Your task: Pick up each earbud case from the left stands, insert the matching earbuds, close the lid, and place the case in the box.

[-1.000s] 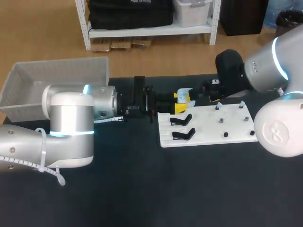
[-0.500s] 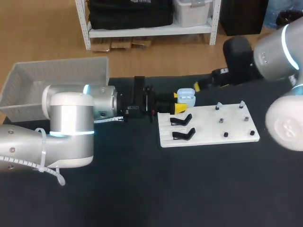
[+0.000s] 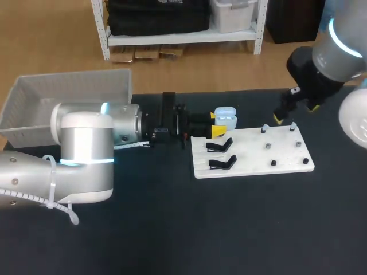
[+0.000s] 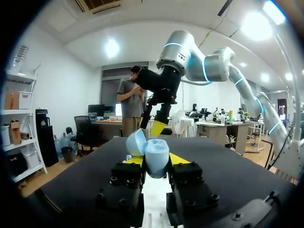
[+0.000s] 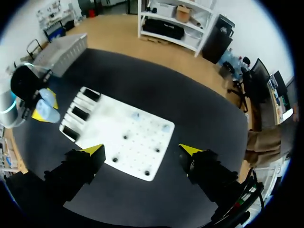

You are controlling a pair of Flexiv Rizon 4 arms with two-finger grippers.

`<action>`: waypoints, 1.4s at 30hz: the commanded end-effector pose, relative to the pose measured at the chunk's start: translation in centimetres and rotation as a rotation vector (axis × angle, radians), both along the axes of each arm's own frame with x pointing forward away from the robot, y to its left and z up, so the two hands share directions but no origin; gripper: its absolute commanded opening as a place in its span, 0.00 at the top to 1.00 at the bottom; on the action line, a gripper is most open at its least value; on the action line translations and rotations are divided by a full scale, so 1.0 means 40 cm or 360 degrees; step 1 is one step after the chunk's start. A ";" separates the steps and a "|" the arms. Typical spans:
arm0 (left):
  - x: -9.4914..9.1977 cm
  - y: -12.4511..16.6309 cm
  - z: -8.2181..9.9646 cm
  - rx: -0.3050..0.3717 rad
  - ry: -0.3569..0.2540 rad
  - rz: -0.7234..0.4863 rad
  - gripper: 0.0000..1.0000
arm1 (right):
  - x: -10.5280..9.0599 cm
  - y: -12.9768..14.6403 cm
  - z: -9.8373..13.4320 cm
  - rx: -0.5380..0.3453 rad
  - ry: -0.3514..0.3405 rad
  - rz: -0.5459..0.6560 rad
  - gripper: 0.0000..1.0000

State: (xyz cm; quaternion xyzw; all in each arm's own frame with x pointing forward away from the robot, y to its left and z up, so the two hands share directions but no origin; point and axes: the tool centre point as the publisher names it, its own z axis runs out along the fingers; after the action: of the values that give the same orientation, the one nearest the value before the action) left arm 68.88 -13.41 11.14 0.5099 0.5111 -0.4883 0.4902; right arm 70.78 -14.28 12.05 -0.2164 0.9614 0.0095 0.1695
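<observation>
Pinching open earbud case (image 4: 151,154): left fingers (image 4: 179,159); right fingers (image 5: 93,151) wide, empty, above board (image 3: 275,152) edge.

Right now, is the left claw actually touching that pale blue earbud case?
Touching. The left wrist view shows the left gripper with one yellow tip pressed against each side of the pale blue earbud case.

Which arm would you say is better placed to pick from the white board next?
Right: the right gripper is open over the board; the left gripper is shut on the open case.
</observation>
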 end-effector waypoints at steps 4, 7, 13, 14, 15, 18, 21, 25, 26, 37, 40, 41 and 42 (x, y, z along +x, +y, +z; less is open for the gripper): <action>-0.004 0.000 -0.003 -0.0008 -0.0007 0.0011 1.00 | 0.047 -0.005 -0.044 -0.0305 0.0042 -0.0052 0.00; -0.004 0.000 -0.003 -0.0008 -0.0007 0.0011 1.00 | 0.066 -0.015 -0.065 -0.0341 0.0066 -0.0064 0.06; -0.004 0.000 -0.003 -0.0008 -0.0007 0.0011 1.00 | 0.095 -0.024 -0.102 -0.0365 0.0118 -0.0086 0.37; -0.004 0.000 -0.003 -0.0008 -0.0007 0.0011 1.00 | 0.100 -0.024 -0.107 -0.0367 0.0125 -0.0091 0.38; -0.004 0.000 -0.003 -0.0008 -0.0007 0.0011 1.00 | 0.105 -0.026 -0.113 -0.0360 0.0143 -0.0099 0.37; -0.004 0.000 -0.003 -0.0008 -0.0007 0.0011 1.00 | 0.119 -0.031 -0.136 -0.0368 0.0167 -0.0110 0.39; -0.004 0.000 -0.003 -0.0008 -0.0007 0.0011 1.00 | 0.126 -0.036 -0.157 -0.0379 0.0190 -0.0121 0.47; -0.004 0.000 -0.003 -0.0008 -0.0007 0.0011 1.00 | 0.134 -0.046 -0.179 -0.0385 0.0216 -0.0158 0.53; -0.004 0.000 -0.003 -0.0008 -0.0007 0.0011 1.00 | 0.135 -0.049 -0.183 -0.0386 0.0220 -0.0166 0.53; -0.004 0.000 -0.003 -0.0008 -0.0007 0.0011 1.00 | 0.143 -0.058 -0.209 -0.0394 0.0224 -0.0217 0.56; -0.004 0.000 -0.003 -0.0008 -0.0007 0.0011 1.00 | 0.143 -0.061 -0.216 -0.0394 0.0227 -0.0221 0.56; -0.004 0.000 -0.003 -0.0008 -0.0007 0.0011 1.00 | 0.143 -0.062 -0.219 -0.0396 0.0227 -0.0222 0.56; -0.004 0.000 -0.003 -0.0008 -0.0007 0.0011 1.00 | 0.144 -0.063 -0.221 -0.0395 0.0228 -0.0225 0.56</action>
State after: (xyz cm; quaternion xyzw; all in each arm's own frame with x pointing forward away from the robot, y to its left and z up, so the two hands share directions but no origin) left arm 68.88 -13.41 11.14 0.5099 0.5112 -0.4882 0.4902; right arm 76.47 -16.79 3.49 -0.1679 0.9777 -0.1046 0.0706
